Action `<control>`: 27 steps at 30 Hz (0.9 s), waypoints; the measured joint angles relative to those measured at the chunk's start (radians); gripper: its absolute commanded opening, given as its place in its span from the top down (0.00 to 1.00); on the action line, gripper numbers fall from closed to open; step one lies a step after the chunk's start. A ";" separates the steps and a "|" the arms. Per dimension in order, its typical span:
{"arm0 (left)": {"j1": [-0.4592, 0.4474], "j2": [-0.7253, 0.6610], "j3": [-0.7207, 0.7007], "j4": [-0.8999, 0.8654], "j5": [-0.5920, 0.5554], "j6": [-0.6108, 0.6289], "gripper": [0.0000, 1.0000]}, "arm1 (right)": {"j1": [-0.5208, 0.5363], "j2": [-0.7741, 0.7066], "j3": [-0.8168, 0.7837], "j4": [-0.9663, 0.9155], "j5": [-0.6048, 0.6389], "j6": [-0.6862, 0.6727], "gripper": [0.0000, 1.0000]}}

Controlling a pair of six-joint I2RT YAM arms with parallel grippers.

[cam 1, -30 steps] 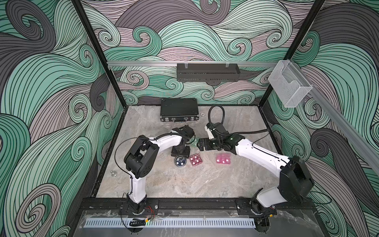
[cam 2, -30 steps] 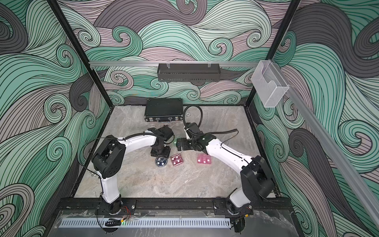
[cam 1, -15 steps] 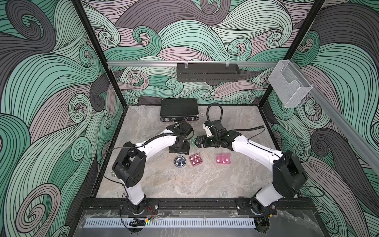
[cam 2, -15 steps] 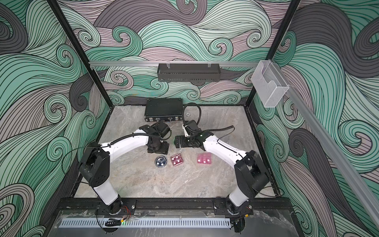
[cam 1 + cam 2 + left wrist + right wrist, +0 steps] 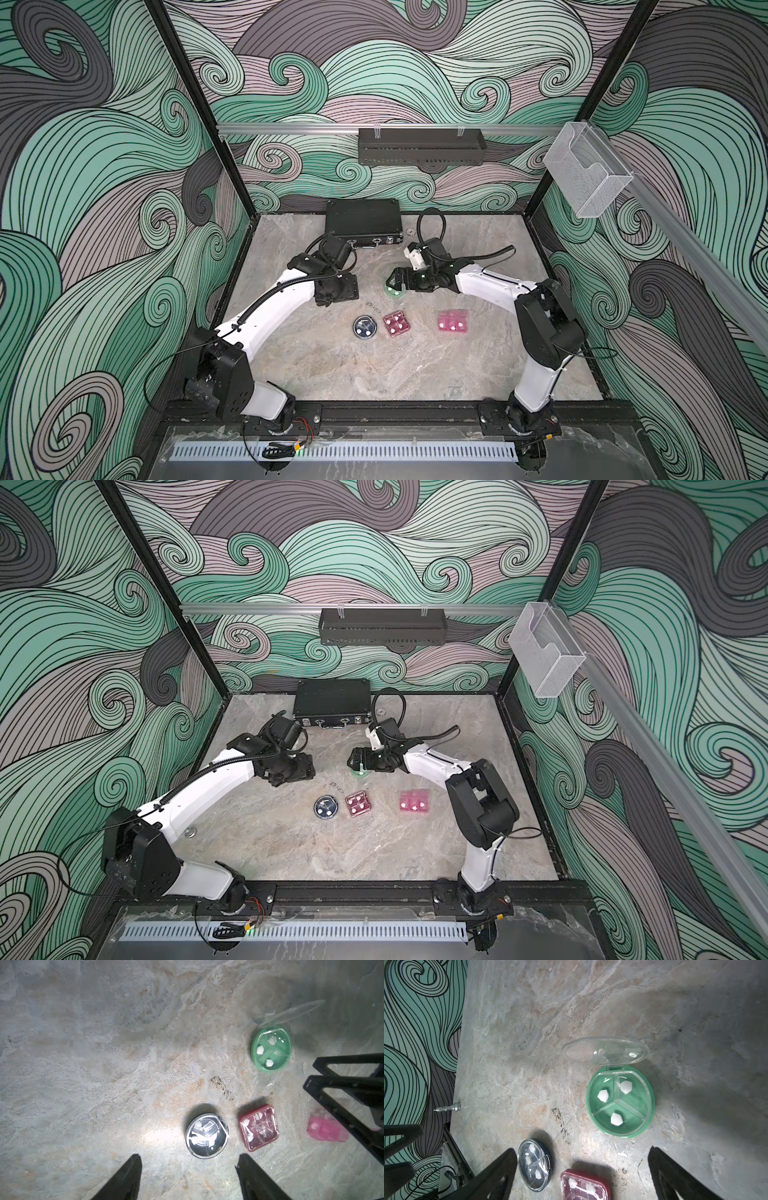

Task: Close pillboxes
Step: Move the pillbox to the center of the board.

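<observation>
Since a second ago the left gripper (image 5: 332,296) has pulled away from above the dark blue pillbox (image 5: 365,327) toward the rear of the table (image 5: 374,374). The right gripper (image 5: 392,286) has moved lower and over the green pillbox. Both sets of jaws stand spread apart and grip nothing.

The step in hand looks like shutting the green pillbox (image 5: 620,1101), whose clear lid (image 5: 604,1049) is raised, tilted back on its hinge. To do it well, the right gripper needs to get one finger past the lid's far edge and sweep it over the hinge. It then presses down on the rim opposite the hinge until it catches (a light box like this may skate, so press straight down, not sideways).

In the right wrist view the green pillbox lies just ahead of the spread fingers, nearer one of them, with the lid on its far side. In both top views the gripper hangs right over it, partly hiding it. The dark pink pillbox (image 5: 259,1128) and the light pink pillbox (image 5: 326,1131) sit near, the dark one apparently shut, the light one open.
</observation>
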 measured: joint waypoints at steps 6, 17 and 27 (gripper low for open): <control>0.015 -0.032 -0.002 0.002 0.020 -0.002 0.26 | 0.000 0.056 0.061 -0.011 0.019 -0.036 0.00; 0.019 -0.032 -0.002 0.001 0.045 -0.004 0.27 | -0.001 0.144 0.090 -0.046 0.044 -0.064 0.00; 0.020 -0.018 -0.002 0.005 0.061 -0.008 0.27 | 0.028 0.164 0.111 -0.047 0.031 -0.061 0.00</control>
